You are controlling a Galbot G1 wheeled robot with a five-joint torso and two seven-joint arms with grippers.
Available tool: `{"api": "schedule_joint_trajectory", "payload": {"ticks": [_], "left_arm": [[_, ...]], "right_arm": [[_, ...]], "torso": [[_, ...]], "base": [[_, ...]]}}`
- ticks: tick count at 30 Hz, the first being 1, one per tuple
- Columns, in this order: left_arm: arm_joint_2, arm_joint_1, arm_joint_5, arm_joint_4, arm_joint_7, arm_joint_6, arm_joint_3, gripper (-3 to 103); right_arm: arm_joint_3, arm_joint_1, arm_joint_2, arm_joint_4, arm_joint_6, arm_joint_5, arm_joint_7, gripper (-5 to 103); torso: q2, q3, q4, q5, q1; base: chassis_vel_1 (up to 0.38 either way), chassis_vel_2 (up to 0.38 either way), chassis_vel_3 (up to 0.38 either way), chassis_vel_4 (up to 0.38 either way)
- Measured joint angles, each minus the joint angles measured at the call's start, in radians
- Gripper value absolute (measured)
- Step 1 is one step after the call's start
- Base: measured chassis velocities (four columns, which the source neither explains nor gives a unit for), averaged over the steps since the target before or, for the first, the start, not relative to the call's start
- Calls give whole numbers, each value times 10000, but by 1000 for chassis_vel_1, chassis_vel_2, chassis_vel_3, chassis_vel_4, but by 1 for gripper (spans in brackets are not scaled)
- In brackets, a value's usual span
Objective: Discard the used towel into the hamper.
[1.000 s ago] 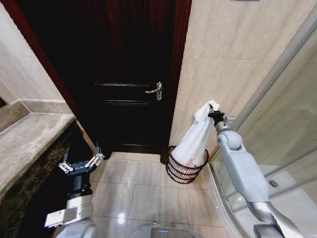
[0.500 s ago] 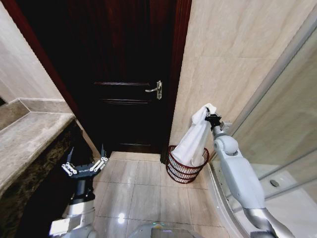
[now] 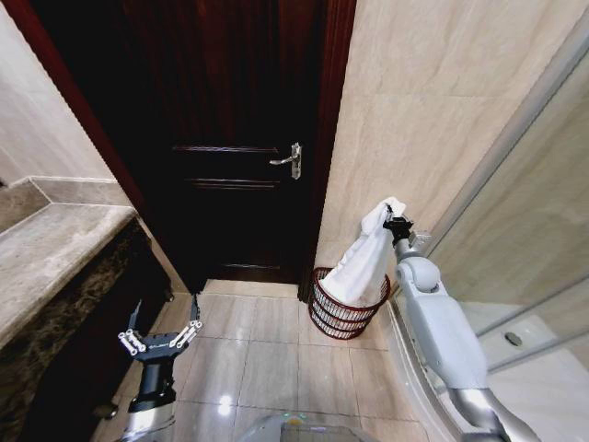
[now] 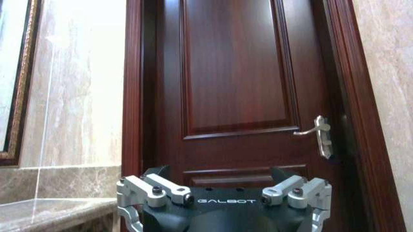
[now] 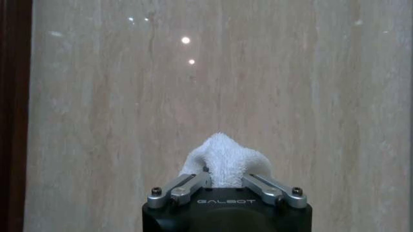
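A white towel (image 3: 363,261) hangs from my right gripper (image 3: 394,221), which is shut on its top end above the hamper (image 3: 343,318). The towel's lower part rests inside that dark reddish-brown openwork basket, which stands on the floor by the beige wall. The right wrist view has the towel's bunched tip (image 5: 223,158) pinched between the fingers (image 5: 181,187), facing the tiled wall. Low on the left, over the floor tiles, my left gripper (image 3: 160,338) stands open and holds nothing; its wrist view has the same open gripper (image 4: 223,191) pointing at the door.
A dark wooden door (image 3: 230,138) with a metal handle (image 3: 290,160) stands ahead. A stone counter (image 3: 46,267) runs along the left. A glass shower partition (image 3: 525,230) and its curved base close off the right. Tiled floor (image 3: 267,350) lies between.
The right gripper with the towel has come down a little toward the hamper. The left arm has sunk lower in the view, still open.
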Motion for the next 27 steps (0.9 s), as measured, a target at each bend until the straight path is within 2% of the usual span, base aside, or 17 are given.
{"api": "schedule_joint_trajectory", "payload": {"ticks": [27], "left_arm": [[0,-738,-6,103,134,467,29,100]], "right_arm": [[77,-225,589,-1393,656,-156,-424,3]], "torso": [[-1199,-678,-1,0,-523]], "base": [[0,0,0,0]]}}
